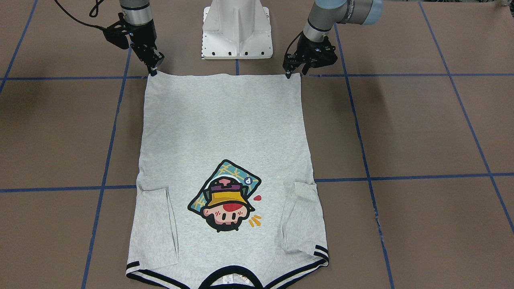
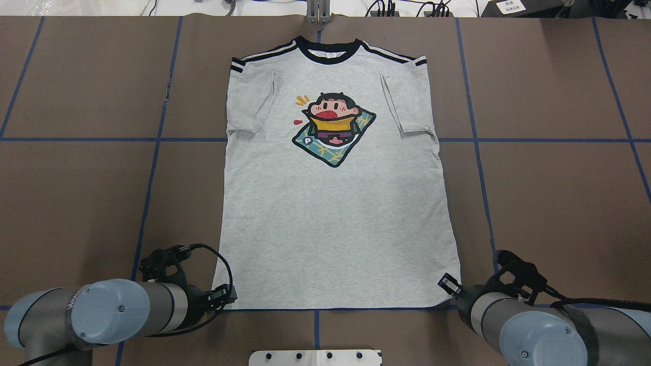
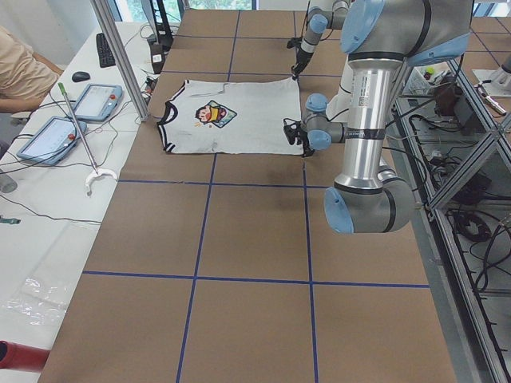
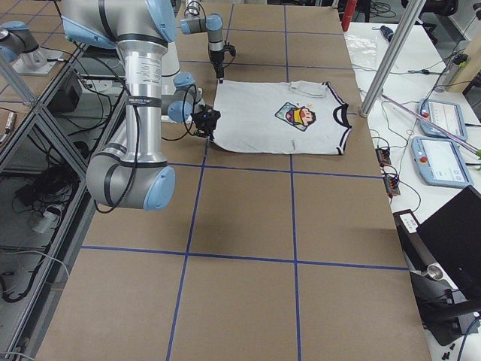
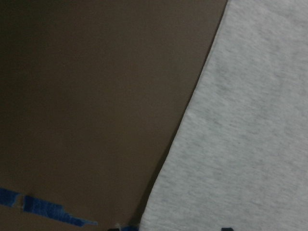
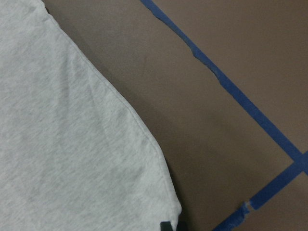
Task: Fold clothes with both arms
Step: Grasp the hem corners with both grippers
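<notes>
The grey T-shirt (image 1: 225,128) lies flat and print-up on the tabletop (image 1: 421,132), sleeves tucked in, collar away from the robot. It is light, limp jersey that would likely sag and crease when lifted, so the two hem corners are the sensible holds. The left tool (image 1: 295,71) and right tool (image 1: 154,67) each slant down with fingertips at one hem corner. The right most likely pinches the cloth, while the left still stands parted, closing.
</notes>
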Available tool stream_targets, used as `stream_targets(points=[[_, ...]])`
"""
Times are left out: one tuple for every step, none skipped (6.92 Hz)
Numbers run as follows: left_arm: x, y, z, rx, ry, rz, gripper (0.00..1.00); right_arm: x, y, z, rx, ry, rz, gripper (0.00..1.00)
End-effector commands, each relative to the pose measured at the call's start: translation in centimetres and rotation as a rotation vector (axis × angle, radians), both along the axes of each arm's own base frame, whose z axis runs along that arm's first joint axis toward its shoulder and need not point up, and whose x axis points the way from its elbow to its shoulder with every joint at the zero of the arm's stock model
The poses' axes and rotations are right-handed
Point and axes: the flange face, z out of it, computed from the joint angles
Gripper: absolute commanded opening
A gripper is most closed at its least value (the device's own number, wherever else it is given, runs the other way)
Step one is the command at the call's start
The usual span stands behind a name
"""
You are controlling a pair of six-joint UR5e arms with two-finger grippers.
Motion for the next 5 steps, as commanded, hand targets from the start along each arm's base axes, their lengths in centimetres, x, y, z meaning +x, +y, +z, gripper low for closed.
stream_targets(points=[[0.0,0.1,-0.1,-0.003,0.001,0.005,0.0,-0.1,0.0,-0.1,0.0,-0.002,0.0,0.0],[0.0,0.2,0.0,-0.006,-0.001,0.009,0.0,-0.1,0.0,0.0,0.001,-0.001,0.001,0.0],[-0.2,0.1,-0.3,-0.005,0.006,0.01,0.0,-0.1,0.0,-0.1,0.001,-0.002,0.001,0.0],[-0.9,0.2,-1.3,-0.016,0.029,0.024,0.0,0.0,0.0,-0.4,0.002,-0.008,0.001,0.0],[-3.7,0.9,-0.8,-0.018,0.026,0.029,0.0,0.1,0.3,-1.0,0.005,-0.024,-0.003,0.0]])
